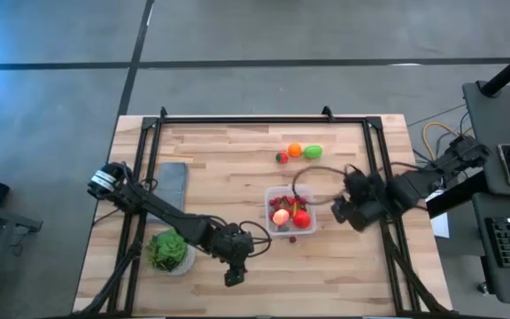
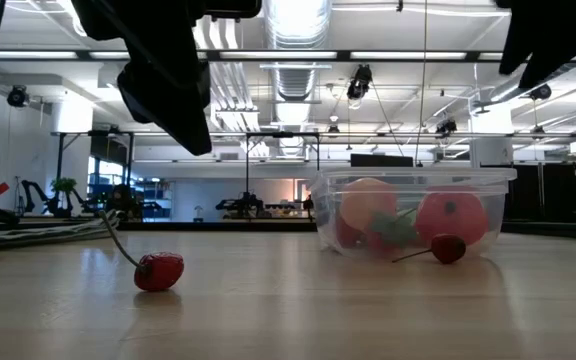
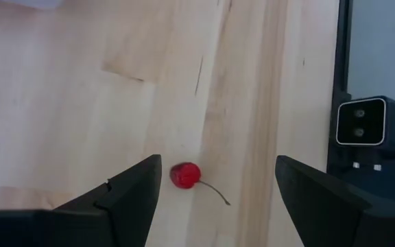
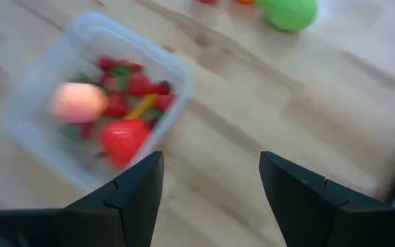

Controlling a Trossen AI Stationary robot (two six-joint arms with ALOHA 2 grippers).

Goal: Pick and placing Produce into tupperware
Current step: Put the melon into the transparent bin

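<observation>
Low view: nearest the camera, a loose cherry (image 2: 159, 271) lay on the table (image 2: 288, 310), stem rising up and to the left; the tupperware (image 2: 415, 212) farther back held a peach-pink lump and red pieces, with another stemmed cherry (image 2: 449, 248) against its front, in or out unclear

High view: box sat right of centre, part filled; orange piece (image 1: 295, 150), green piece (image 1: 312, 151) and a small red one (image 1: 282, 158) were left out together beyond it. Judged over halfway, at least four items to go

Left wrist view: left gripper (image 3: 214, 189) hung over the loose cherry, fingers spread and empty, fruit between them, stem trailing toward the table edge; long axis ran along the stem

Right wrist view: right gripper (image 4: 211, 182) was parted, gripping nothing, just beside the box
</observation>
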